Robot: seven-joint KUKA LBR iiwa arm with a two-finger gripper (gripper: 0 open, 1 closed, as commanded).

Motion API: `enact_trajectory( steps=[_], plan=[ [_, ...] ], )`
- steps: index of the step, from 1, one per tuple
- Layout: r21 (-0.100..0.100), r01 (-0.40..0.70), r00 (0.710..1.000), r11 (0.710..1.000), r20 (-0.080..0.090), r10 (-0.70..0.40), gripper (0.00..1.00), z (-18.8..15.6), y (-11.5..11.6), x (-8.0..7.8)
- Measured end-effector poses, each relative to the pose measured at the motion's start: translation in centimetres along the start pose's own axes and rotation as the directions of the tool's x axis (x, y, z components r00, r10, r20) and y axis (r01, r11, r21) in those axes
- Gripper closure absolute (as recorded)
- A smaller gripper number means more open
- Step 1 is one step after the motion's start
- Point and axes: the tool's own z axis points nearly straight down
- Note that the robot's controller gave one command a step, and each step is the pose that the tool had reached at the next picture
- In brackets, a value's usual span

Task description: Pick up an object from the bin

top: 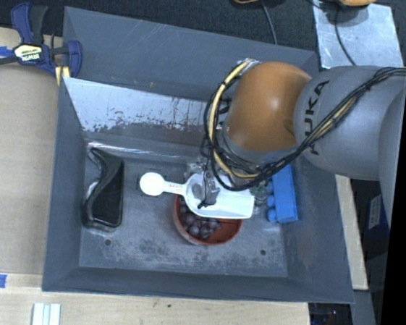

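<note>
Step in hand, as judged: the grasp itself. The gripper [204, 192] was down low in the bin [177, 264], right at the middle of a white plastic scoop [229, 203], where the handle met the wide end. Whether the gripper was open or closed on it could not be told, because the wrist and its cables hid that part.

- Scoop: directly under the gripper. Its round end pointed away to the gripper's far side from the arm, and the broad flat end lay toward the arm. It was smooth, white, thin and probably light.
- Just below the gripper: a red-brown bowl [233, 231] with the scoop lying across its top edge. It held dark round pieces [199, 228], possibly grapes.
- Near, on the arm side: a blue block [284, 196], close to the scoop's wide end; contact not clear.
- Well apart, beyond the scoop's round end: a black case-like thing [108, 195] by the wall.

Next move, as judged: confirm a firm closure on the narrow handle, then a straight lift. Risks are that the scoop pivots, or drags on the bowl.
</note>
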Motion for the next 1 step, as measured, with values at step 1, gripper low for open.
enact_trajectory(
  steps=[1],
  plan=[
    [0.003, 0.006, 1.000, 1.000, 0.009, -0.006, 1.00, -8.82, 0.09, -0.17]
  ],
)
